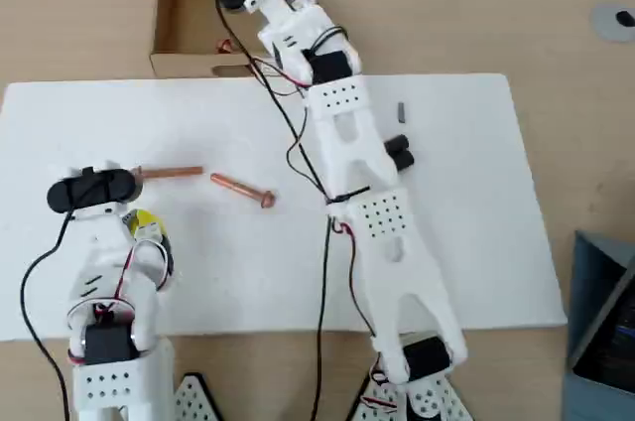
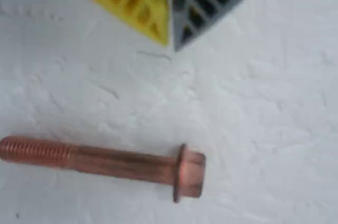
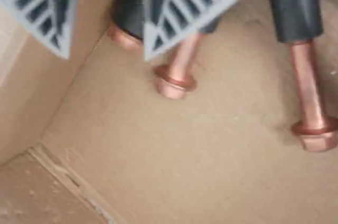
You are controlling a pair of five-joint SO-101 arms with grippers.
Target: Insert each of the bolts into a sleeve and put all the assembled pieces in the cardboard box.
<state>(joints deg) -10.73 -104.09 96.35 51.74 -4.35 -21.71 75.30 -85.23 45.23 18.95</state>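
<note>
Near the top of the high view the right arm (image 1: 337, 113) reaches into the cardboard box (image 1: 179, 4); two bolts (image 1: 169, 173) lie left of centre on the white mat (image 1: 476, 242), and black sleeves (image 1: 399, 151) lie right of centre. Left wrist view: the left fingers (image 2: 168, 36), top centre, are pressed together on nothing, with a bolt (image 2: 105, 163) lying below. Right wrist view: the right fingers (image 3: 153, 42), at the top, are spread apart over sleeved bolts (image 3: 174, 78) lying on the box floor.

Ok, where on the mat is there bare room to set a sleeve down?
Bare mat between the two arms, nearer than the loose bolts, and the mat's right part beyond the sleeves. Crowded: by the left gripper at the bolts, and in the cardboard box under the right arm.
</note>
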